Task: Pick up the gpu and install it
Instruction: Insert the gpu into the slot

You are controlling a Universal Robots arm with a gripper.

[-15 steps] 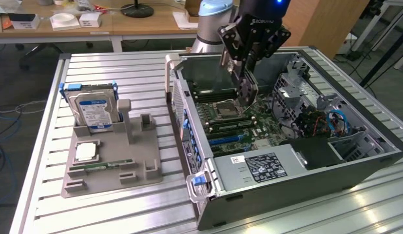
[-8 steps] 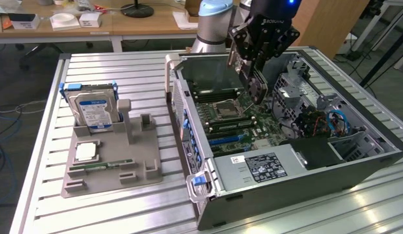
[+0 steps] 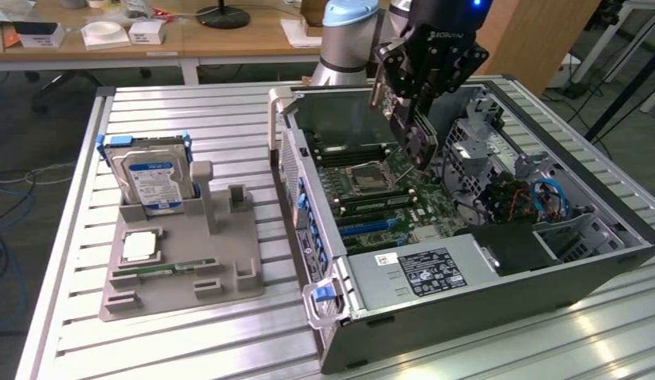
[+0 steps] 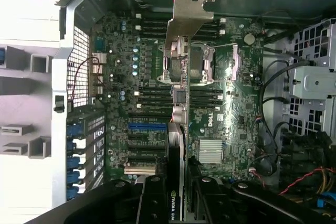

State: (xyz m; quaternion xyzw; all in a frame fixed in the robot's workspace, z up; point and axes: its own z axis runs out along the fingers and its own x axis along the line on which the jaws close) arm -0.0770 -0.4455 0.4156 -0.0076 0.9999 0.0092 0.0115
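I have the jaws closed part way onto the gpu (image 4: 181,77), which the gripper (image 4: 176,203) holds edge-on by its dark end, with the pale bracket sticking out to one side. The card hangs over the open computer case (image 3: 465,305), above the motherboard (image 4: 231,114) and near the processor socket, touching nothing.

My worries are these. The grip is on a thin card, so it could twist or slip. If it goes down tilted, its edge could land beside a slot and scrape the board, or the bracket could catch on the case wall.

My count is one gpu, one case and one grey holder (image 3: 179,289) on the exterior view's left. The holder carries one hard drive (image 3: 153,178), one memory stick (image 3: 163,269) and one silver square chip (image 3: 140,245).
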